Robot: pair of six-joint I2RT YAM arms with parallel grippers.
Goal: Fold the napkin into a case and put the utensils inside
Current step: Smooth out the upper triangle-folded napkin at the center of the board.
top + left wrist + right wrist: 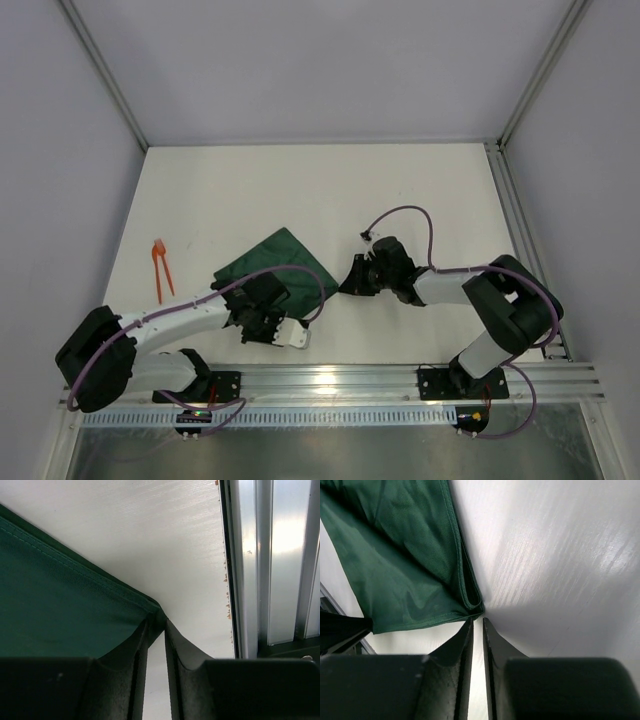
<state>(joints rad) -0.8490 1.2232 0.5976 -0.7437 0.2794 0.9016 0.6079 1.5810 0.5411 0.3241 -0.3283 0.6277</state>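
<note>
On the white bench (400, 200), about midway between the two arms, lies the dark green napkin (270, 262), turned so that one corner points toward the far side. Its near part is hidden under the left arm in the top view. Well apart from it, close to the bench's left edge, lie the orange utensils (160, 265), their upper ends touching and their lower ends spread in a narrow V, touched by neither arm.

From the left wrist view, the left hand (157, 625) is low at the napkin's near corner, with the metal rail (270, 560) of the bench's near edge just beside it. Its fingers (132, 650) stand narrow, and the stitched corner of the cloth sits between their tips, not yet pinched there.

At the napkin's right corner is the right hand (476, 622), also low over the bench. Its fingers (495, 640) are almost together, with only a thin slit between them. A doubled-over edge of the cloth ends right at their tips. Whether any cloth is caught in them I cannot tell.
</note>
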